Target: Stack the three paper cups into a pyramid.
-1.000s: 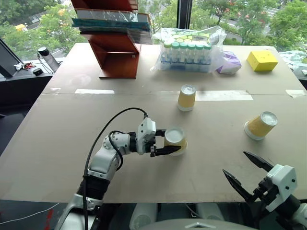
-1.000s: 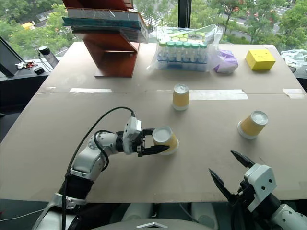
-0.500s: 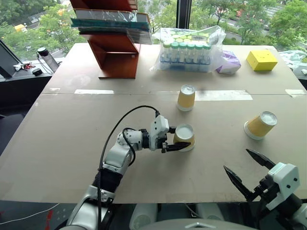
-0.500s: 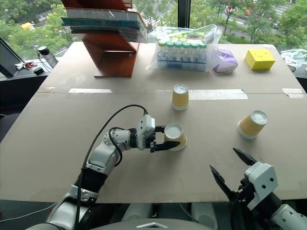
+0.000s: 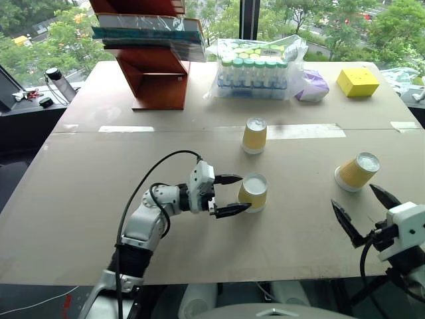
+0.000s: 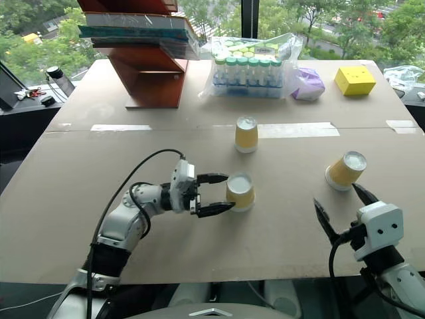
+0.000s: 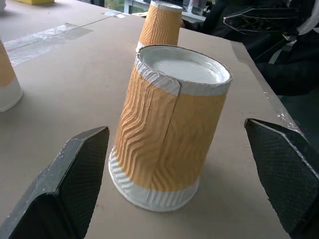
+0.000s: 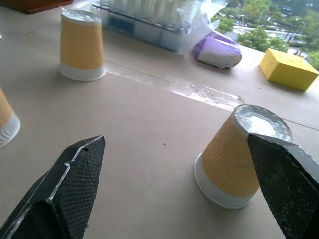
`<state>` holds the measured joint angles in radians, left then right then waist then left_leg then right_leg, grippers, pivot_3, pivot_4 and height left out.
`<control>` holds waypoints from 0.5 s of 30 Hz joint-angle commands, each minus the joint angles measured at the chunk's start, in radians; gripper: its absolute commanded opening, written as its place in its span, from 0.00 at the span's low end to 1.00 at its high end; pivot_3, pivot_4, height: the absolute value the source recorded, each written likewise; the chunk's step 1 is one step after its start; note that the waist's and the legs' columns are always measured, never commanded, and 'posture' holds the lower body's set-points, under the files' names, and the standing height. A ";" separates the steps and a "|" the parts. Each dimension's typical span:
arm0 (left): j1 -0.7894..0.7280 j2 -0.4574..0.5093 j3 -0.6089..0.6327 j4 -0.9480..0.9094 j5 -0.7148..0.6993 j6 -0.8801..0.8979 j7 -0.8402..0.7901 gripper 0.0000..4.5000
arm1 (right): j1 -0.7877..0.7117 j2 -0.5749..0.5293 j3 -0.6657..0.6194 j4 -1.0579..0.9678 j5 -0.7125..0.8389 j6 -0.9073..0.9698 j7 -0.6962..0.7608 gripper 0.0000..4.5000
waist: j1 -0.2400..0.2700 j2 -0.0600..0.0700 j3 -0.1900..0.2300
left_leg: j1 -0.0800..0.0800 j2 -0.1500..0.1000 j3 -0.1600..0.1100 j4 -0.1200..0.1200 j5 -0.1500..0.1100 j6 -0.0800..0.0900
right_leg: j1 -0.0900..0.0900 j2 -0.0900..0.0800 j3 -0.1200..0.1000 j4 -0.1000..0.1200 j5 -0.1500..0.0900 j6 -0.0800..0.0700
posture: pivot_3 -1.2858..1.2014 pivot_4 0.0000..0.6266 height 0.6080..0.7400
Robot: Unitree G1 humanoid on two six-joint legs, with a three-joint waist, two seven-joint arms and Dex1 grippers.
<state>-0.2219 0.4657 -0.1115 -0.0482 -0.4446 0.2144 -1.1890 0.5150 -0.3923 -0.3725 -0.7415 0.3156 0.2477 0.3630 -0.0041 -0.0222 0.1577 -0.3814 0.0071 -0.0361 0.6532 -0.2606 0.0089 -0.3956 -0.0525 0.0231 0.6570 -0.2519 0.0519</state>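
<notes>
**Setting the base row: middle cup released, right cup next**

Nearest the front edge of the desk, the right gripper is hovering by the right front corner with its jaws spread wide and holding nothing. The right cup is standing upside down just beyond it, near the right edge, and in the right wrist view it is sitting ahead of the far finger rather than between the two. To take it well, that arm should be centring the cup between its fingers before closing, gripping low on the wall and gently, since the thin paper looks easy to crush.

A little further in, the left gripper is lying level over the middle of the desk, jaws wide apart and clear of the middle cup, which is standing inverted on its own, just off the fingertips. Backing straight out should be keeping those tips from knocking it.

Further back, toward the taped seam, the far cup is standing inverted, well apart from the other two. The base pair needs to be sitting close together, so a third can be resting across both.
</notes>
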 commanded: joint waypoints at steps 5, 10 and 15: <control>0.087 0.103 0.133 -0.146 -0.149 -0.007 -0.100 0.99 | -0.193 -0.063 -0.063 0.121 0.028 0.155 -0.050 1.00 | -0.004 0.001 0.000 | 0.000 0.000 0.001 0.000 0.000 0.000 | 0.000 0.000 0.000 0.000 0.000 0.000 | 0.52 0.24 1.00; 0.116 0.224 0.210 -0.203 -0.264 0.094 -0.163 0.99 | -0.336 -0.065 -0.094 0.205 0.084 0.267 -0.092 1.00 | -0.010 0.002 0.001 | 0.001 0.000 0.001 -0.001 0.000 0.000 | 0.000 0.001 0.000 0.001 0.000 -0.001 | 0.52 0.24 1.00; 0.120 0.256 0.237 -0.231 -0.306 0.134 -0.166 0.99 | -0.397 -0.069 -0.096 0.273 0.120 0.280 -0.058 1.00 | -0.006 0.002 0.001 | 0.000 0.000 0.001 -0.001 0.000 0.000 | 0.000 0.000 -0.001 0.000 0.000 0.000 | 0.52 0.24 1.00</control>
<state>-0.0995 0.7083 0.1009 -0.2402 -0.7124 0.3395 -1.3491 0.1330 -0.4504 -0.4432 -0.4770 0.4154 0.5323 0.2951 -0.0100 -0.0198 0.1592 -0.3819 0.0069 -0.0345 0.6527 -0.2606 0.0090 -0.3958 -0.0520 0.0225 0.6570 -0.2514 0.0529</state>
